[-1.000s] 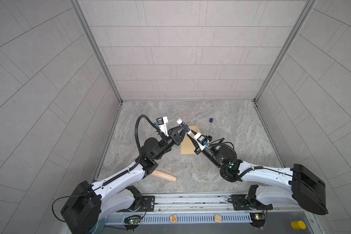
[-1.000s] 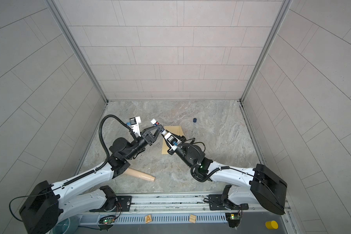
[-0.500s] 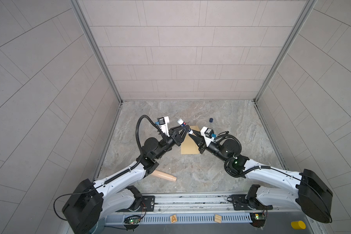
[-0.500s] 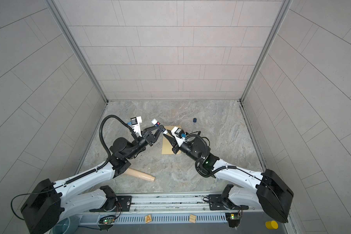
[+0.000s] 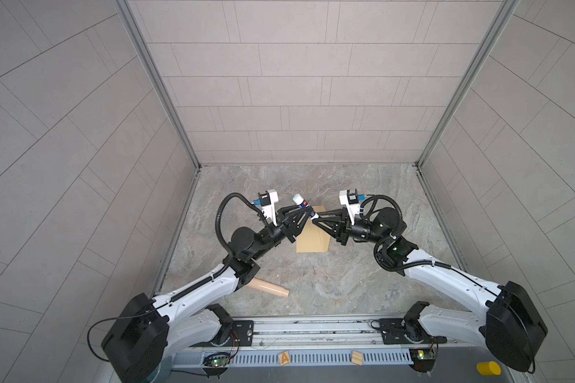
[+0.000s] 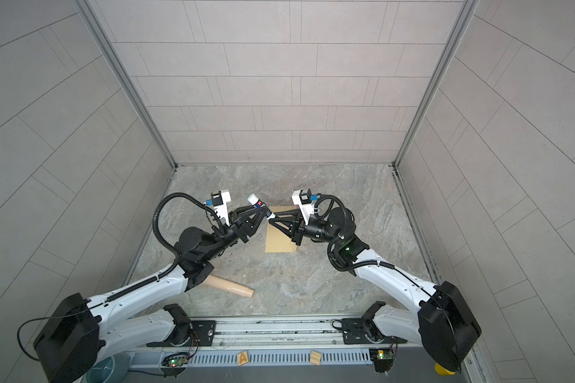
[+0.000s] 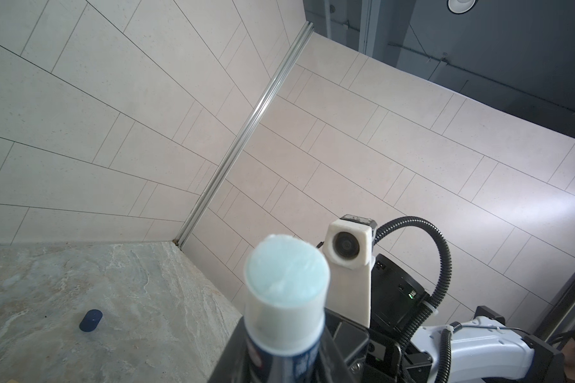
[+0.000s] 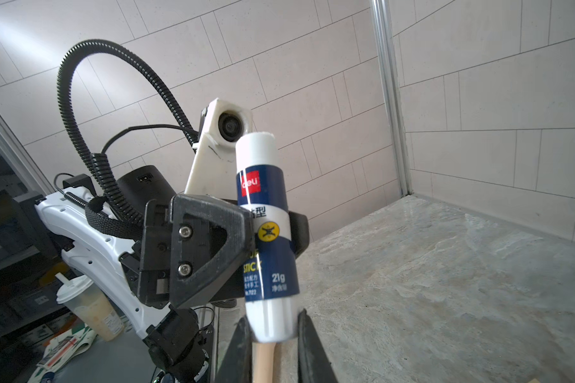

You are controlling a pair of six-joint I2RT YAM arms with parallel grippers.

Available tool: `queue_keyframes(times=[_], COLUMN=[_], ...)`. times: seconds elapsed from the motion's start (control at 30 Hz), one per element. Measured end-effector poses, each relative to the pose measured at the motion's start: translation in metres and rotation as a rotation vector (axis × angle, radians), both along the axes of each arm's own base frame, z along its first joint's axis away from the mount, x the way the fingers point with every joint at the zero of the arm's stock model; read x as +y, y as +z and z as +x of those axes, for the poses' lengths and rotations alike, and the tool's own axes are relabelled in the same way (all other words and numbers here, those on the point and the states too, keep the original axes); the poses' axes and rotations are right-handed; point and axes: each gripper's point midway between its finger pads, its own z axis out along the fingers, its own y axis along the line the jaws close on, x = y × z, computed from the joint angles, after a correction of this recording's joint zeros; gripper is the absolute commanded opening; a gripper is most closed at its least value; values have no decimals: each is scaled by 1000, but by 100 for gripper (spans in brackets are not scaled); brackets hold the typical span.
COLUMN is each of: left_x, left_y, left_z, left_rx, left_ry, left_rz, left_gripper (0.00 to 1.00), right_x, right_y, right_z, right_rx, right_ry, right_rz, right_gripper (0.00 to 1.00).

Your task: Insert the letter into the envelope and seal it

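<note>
In the right wrist view the left gripper (image 8: pixel 272 228) clamps a blue-and-white plastic glue stick (image 8: pixel 264 192) and the right gripper (image 8: pixel 271 328) pinches its white base, both above the flat tan paper envelope (image 5: pixel 312 241); no letter shows, so it is probably inside, and sealing is not yet done.

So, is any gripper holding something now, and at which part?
Yes, the glue stick. The left gripper clamps its blue middle; the right gripper seems to pinch its white bottom end.
</note>
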Motion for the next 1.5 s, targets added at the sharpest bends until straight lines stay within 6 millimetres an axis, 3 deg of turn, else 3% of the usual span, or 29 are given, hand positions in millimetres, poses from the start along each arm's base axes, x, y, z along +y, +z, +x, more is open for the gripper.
queue_keyframes(times=[0.1,0.17,0.3,0.37,0.53,0.7,1.03,1.5], left_x=[0,1,3,4,3,4,6,6], left_y=[0,-2,-11,-10,-12,-17,-19,-19], left_z=[0,3,10,9,8,11,15,15], left_rx=[3,17,83,101,132,157,167,167], left_ry=[2,14,40,36,26,39,61,60], left_rz=[1,0,0,-11,-19,-13,-12,-12], left_gripper=[0,0,0,0,0,0,0,0], right_x=[0,1,5,7,9,7,2,4], right_y=[-1,-2,-4,-5,-12,-19,-9,-16], right_z=[0,1,-4,-8,-9,-6,1,7], right_rx=[0,-16,-148,-236,-434,-505,-515,-471], right_ry=[1,-12,-109,-174,-333,-423,-499,-509], right_rz=[-1,-15,-92,-143,-267,-312,-271,-271], right_gripper=[25,35,49,51,51,49,36,30])
